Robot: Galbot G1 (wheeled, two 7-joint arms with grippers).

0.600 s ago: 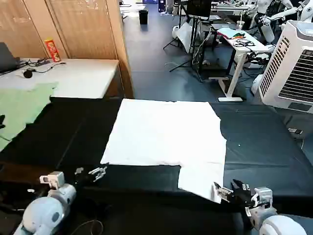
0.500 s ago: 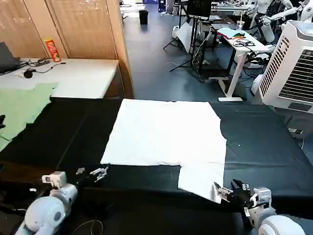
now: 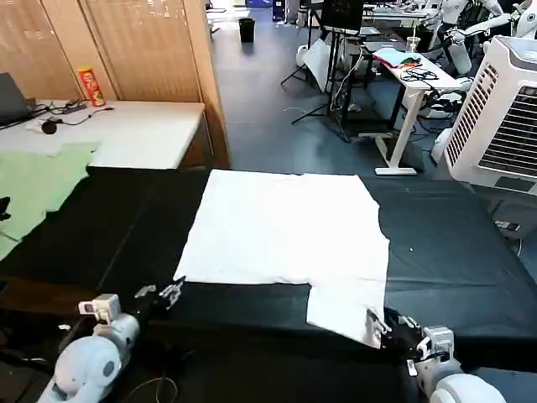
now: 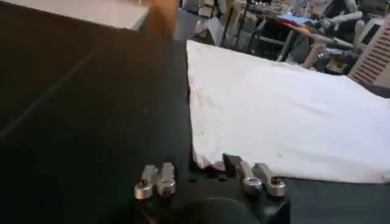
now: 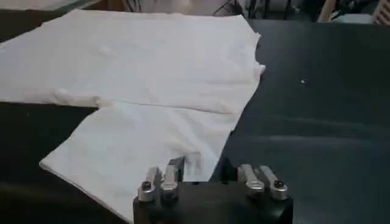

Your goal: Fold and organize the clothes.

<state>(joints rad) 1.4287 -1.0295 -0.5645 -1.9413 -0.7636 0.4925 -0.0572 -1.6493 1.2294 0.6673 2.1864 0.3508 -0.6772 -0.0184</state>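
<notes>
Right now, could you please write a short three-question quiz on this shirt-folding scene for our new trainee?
1. True or false: the white T-shirt lies spread flat on the black table.
2. Which gripper sits at the corner of the T-shirt's near sleeve? A) left gripper B) right gripper C) both
3. Fill in: the cloth at the table's far left edge is pale ____.

Key:
1. True.
2. B: the right gripper is open at the sleeve corner; the left gripper is open by the T-shirt's near left corner.
3. Green: the pale green cloth.
</notes>
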